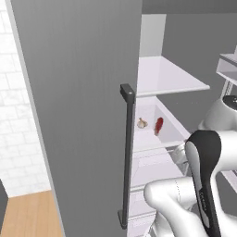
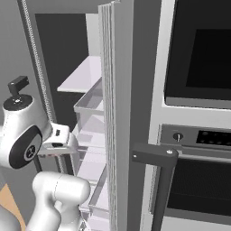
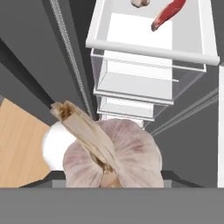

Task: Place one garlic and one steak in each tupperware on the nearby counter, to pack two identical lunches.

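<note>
Garlic [image 3: 114, 155] in hand, stem pointing upper-left.

Flat, even rendered light; soft faint shadows; no glare; slightly coarse detail.

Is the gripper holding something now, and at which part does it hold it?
Yes, it appears to hold a garlic bulb, which sits right at the gripper, stem towards the camera. The fingers are hidden behind the bulb, so the exact place of the hold cannot be told.

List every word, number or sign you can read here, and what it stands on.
No text can be read.
Arm: a thin vertical marking on the dark link, too small to read.
Oven panel: faint small marks, too blurred to read.
Gripper: holds the garlic; no label.
</note>
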